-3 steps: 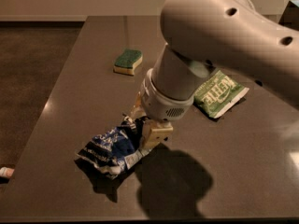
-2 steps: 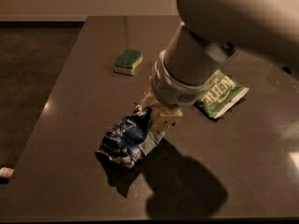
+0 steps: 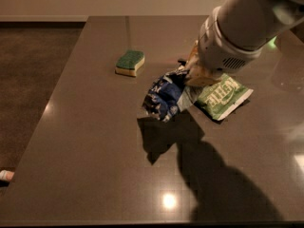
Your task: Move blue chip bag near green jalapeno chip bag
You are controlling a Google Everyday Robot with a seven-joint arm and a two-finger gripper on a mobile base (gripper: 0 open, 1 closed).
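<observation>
The blue chip bag, crumpled navy foil with white lettering, hangs in the air above the dark table; its shadow falls on the table below it. My gripper is shut on the bag's right end, under the big white arm. The green jalapeno chip bag lies flat on the table just to the right of the blue bag, partly under the arm. The two bags' edges look close or overlapping in this view.
A yellow sponge with a green top lies on the table at the back left of the bags. The table's left edge drops to dark carpet. A small white and red object lies on the floor at far left.
My gripper has lifted the blue chip bag and carried it up and to the right, from the table's front left area to beside the green bag.
</observation>
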